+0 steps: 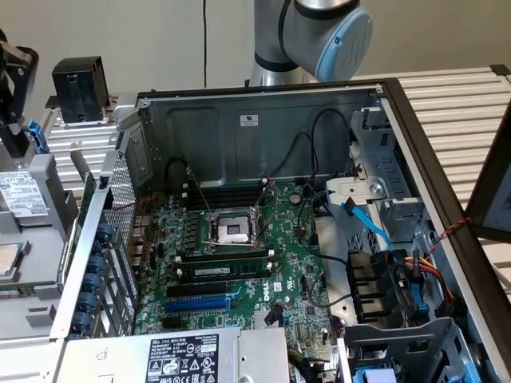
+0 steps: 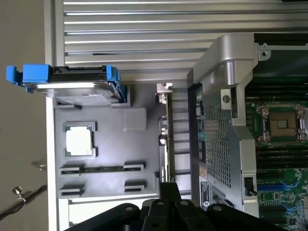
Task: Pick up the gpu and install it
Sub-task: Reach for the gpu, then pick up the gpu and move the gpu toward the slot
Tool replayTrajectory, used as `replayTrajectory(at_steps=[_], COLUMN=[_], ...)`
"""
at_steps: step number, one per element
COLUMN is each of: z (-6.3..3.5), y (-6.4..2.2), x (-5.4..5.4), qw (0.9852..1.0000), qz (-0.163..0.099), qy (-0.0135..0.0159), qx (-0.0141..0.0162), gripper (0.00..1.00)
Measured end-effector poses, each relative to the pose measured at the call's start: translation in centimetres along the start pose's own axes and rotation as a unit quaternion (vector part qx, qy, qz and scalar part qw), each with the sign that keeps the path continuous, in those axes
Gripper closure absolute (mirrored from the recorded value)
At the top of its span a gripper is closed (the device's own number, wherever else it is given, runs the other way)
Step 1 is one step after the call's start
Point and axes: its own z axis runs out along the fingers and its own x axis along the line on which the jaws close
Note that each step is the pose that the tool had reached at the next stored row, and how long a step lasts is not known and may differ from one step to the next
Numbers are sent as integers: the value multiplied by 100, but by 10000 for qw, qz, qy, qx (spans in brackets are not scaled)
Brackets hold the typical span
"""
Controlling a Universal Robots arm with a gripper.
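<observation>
The gpu point(image 2: 165, 134) stands on its edge in a grey parts tray point(image 2: 139, 144), beside the computer case, with its silver bracket point(image 2: 163, 89) at one end. In the exterior view the gpu point(image 1: 89, 191) is a thin green card leaning by the case's perforated rear wall. My gripper point(image 2: 168, 188) is shut with nothing in it, its black fingers meeting over the card's end. From outside, the gripper point(image 1: 12, 140) hangs well above the tray at the far left. The motherboard point(image 1: 239, 263) lies in the open case with a blue slot point(image 1: 197, 304) near its front.
The tray also holds a processor chip point(image 2: 79, 142), a hard drive in blue rails point(image 2: 67, 79) and a memory stick point(image 2: 101, 168). A black box point(image 1: 80, 88) stands behind the tray. Cables, the drive cage point(image 1: 375, 183) and the power supply point(image 1: 184, 355) crowd the case.
</observation>
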Motion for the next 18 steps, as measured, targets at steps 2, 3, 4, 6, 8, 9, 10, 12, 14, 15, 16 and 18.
replayTrajectory(at_steps=[2,3,4,6,8,9,10,12,14,15,16,18], z=[-7,-12,-16,-20,-21,-21,-20,-21,-20,-21,-20,-21], y=[-6,-10,-13,-16,-17,-17,-17,-17,-17,-17,-17,-17], x=[88,135,181,235,237,237,238,237,237,238,238,237], qw=[10000,10000,10000,10000,10000,10000,10000,10000,10000,10000,10000,10000], qz=[-1,-1,-1,0,0,0,0,0,0,0,0,0], qy=[-8,-9,-10,-11,-10,-10,-10,-10,-11,-10,-10,-10], qx=[-4,-7,-10,-14,-14,-14,-15,-15,-15,-14,-15,-14], gripper=[89,89,89,89,89,89,89,89,89,89,89,89])
